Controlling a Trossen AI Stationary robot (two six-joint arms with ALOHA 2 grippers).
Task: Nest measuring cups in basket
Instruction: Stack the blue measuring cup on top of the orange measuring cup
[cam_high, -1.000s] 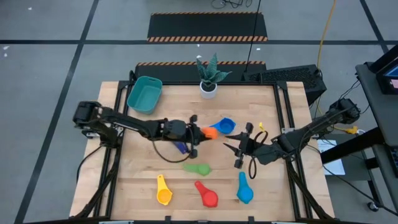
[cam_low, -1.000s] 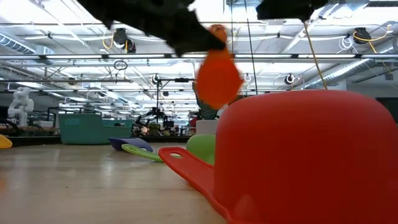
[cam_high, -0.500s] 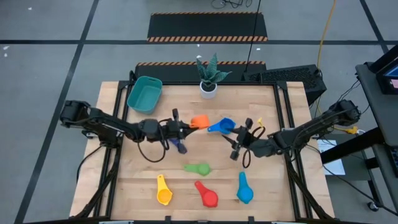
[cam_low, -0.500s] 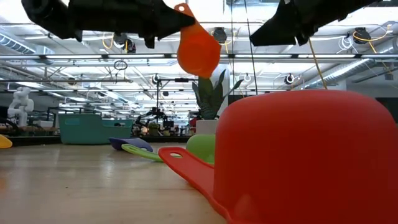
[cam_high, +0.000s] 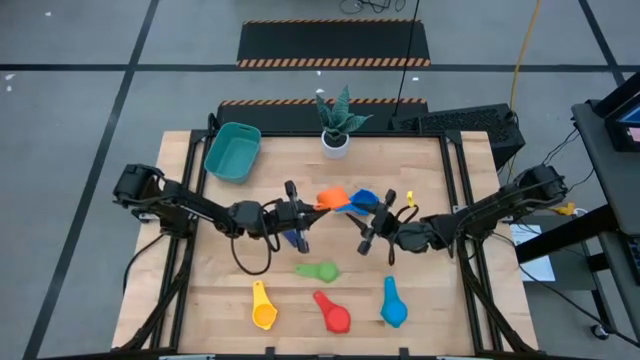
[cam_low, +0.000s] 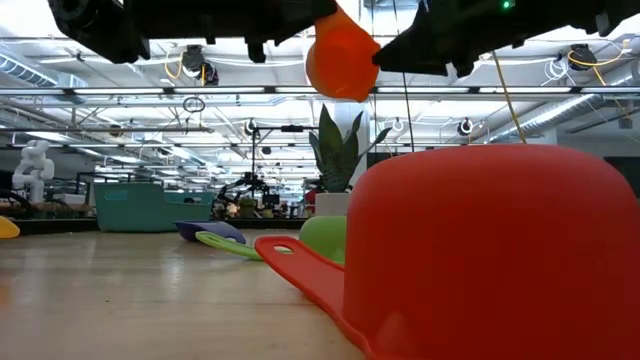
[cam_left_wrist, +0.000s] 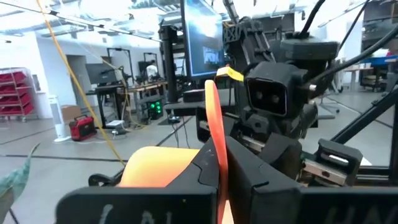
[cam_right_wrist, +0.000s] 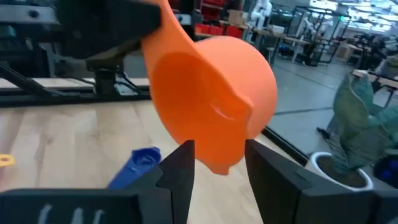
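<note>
The left gripper (cam_high: 306, 210) has lifted the orange plastic measuring cup (cam_high: 331, 198) higher near the middle of the table (cam_high: 430, 300), and the right gripper (cam_high: 372, 224) has swung in to meet it. The left fingers (cam_left_wrist: 249, 180) are clenched on the cup's flat handle, holding it in the air with its round bowl toward the other arm. In the right wrist view the right fingers (cam_right_wrist: 177, 171) stand apart on either side of the bowl's lower edge, gripping nothing. This looks like a handover just beginning, not a delivery: the cup is held away from the teal plastic rectangular basket (cam_high: 232, 153), which sits at the far left corner with no cup visible in it, so the nesting is barely begun.

A lighter blue cup (cam_high: 364, 199) lies just beside the orange one, close under the meeting grippers, and a dark blue cup (cam_high: 291, 237) lies under the left arm; either could be knocked. Green (cam_high: 320, 270), yellow (cam_high: 262, 312), red (cam_high: 334, 315) and another lighter blue cup (cam_high: 392, 306) lie apart along the near side. A white pot with a green plant (cam_high: 336, 140) stands at the far edge, beside the route to the basket.
</note>
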